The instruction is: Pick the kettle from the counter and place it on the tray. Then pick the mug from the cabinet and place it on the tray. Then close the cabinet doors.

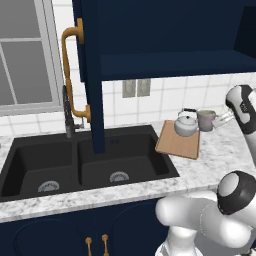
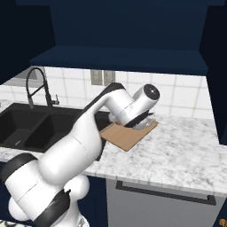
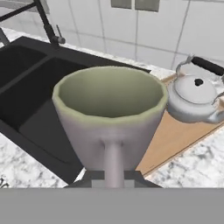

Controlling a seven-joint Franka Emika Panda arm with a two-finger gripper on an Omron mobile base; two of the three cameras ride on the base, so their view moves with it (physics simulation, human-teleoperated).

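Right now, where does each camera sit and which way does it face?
Left base view: behind-left, facing sink, kettle and mug over tray; arm at right.
Right base view: behind-right, facing counter; arm covers tray's far end.
Hand view: behind the held mug, kettle beyond.
All share the tray.

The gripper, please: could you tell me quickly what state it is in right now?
Gripper: shut on the mug, gripped by its handle, next to the kettle over the tray.
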